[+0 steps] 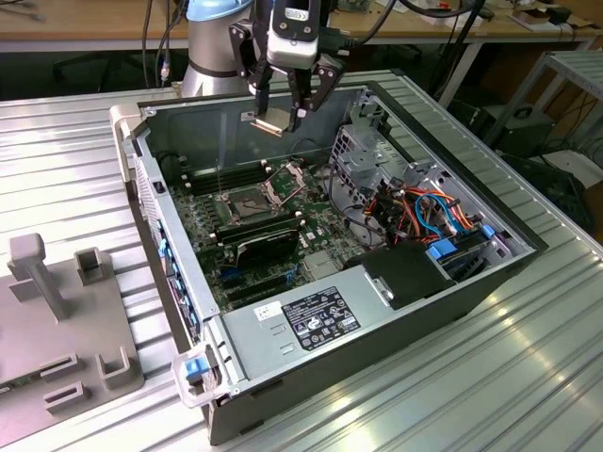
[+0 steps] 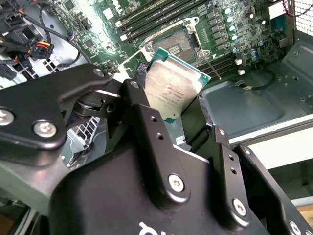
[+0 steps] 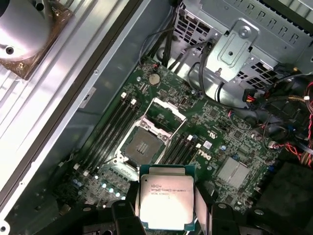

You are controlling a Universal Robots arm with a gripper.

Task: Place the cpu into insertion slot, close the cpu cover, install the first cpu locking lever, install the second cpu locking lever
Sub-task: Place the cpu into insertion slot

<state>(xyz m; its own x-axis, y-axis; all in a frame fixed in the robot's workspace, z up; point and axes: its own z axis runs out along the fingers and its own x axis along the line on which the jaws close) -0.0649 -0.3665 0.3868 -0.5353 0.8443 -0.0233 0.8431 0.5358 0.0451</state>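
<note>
**Chip gripped, socket bare**

We see the cpu (image 3: 166, 203) clamped by its edges in the closed gripper (image 1: 281, 118). It hangs well above the motherboard (image 1: 325, 221) inside the open computer case (image 1: 377, 330).

Below it and well apart, the insertion slot (image 3: 142, 145) lies bare, its dark centre showing. The cpu cover (image 3: 163, 111) stands tipped up on its hinge at one edge of the slot. Long memory slots (image 3: 110, 129) run along either side.

We judge that none of the four steps is finished. The chip is not yet seated, the cover is not closed, and both locking levers are left to do.
</note>
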